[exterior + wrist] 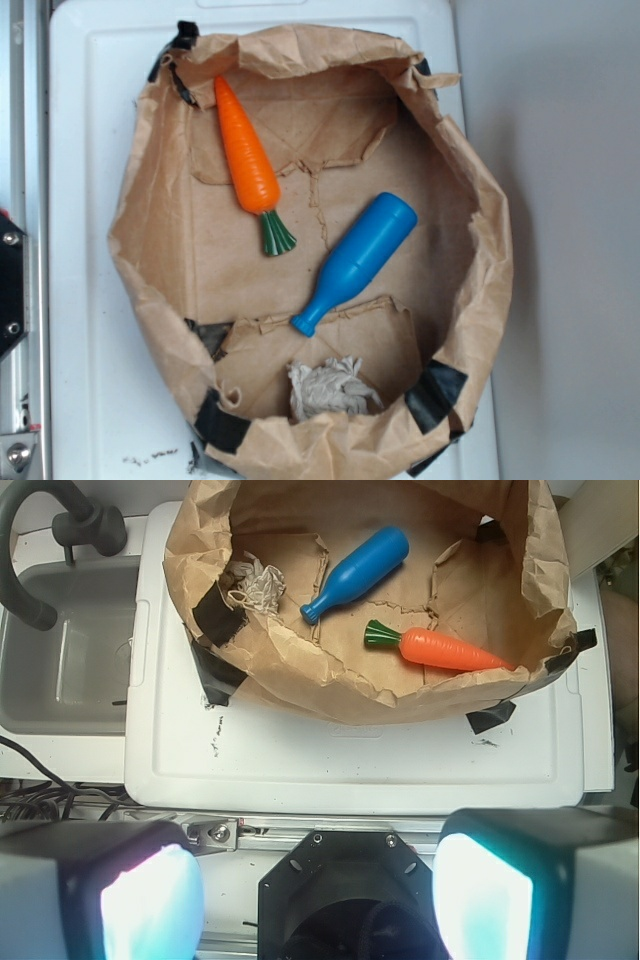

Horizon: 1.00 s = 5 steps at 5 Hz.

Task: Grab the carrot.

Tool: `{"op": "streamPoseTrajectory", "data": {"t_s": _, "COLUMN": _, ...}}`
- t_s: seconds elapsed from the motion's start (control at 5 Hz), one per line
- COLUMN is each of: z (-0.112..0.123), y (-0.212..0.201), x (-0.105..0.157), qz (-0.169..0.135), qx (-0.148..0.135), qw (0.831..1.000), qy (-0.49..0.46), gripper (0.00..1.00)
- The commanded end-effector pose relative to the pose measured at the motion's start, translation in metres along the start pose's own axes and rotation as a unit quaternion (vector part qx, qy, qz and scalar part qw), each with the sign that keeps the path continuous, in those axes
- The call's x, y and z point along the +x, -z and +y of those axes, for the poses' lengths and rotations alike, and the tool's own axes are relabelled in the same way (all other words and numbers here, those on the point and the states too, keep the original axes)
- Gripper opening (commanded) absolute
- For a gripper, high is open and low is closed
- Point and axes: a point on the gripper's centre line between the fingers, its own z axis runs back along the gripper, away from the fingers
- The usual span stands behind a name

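The carrot [247,155] lies flat on the floor of a wide, crumpled brown paper bag [150,240], near the bag's wall. In the exterior view its pointed orange tip aims toward the upper left rim and its dark-green stem end flares toward the middle of the bag. In the wrist view the carrot [450,650] lies nearly level, stem to the left, tip close to the paper wall on the right.

Just beside the stem, but apart from it, lies a blue bottle-shaped pin [355,262], slanted, with its narrow neck toward a crumpled wad of pale paper [330,390] that sits against the bag's wall. Black tape [435,395] patches the bag's rim in several spots. The bag rests on a white tabletop [85,150]; the wrist view shows a grey sink [70,650] with a dark faucet beside it.

The end effector [318,890] appears only in the wrist view, at the bottom edge, well apart from the bag and carrot. Its two fingers [150,905] stand wide apart, with nothing between them and touching nothing.
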Motion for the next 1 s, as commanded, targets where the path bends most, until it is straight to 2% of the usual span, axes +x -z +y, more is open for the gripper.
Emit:
{"op": "streamPoseTrajectory", "data": {"t_s": 0.0, "z": 0.000, "y": 0.000, "x": 0.000, "qz": 0.000, "qx": 0.000, "qw": 1.000, "qy": 0.000, "gripper": 1.00}}
{"op": "streamPoseTrajectory", "data": {"t_s": 0.2, "z": 0.009, "y": 0.007, "x": 0.025, "qz": -0.004, "qx": 0.012, "qw": 1.000, "qy": -0.014, "gripper": 1.00}}
{"op": "streamPoseTrajectory", "data": {"t_s": 0.8, "z": 0.009, "y": 0.007, "x": 0.025, "qz": -0.004, "qx": 0.012, "qw": 1.000, "qy": -0.014, "gripper": 1.00}}
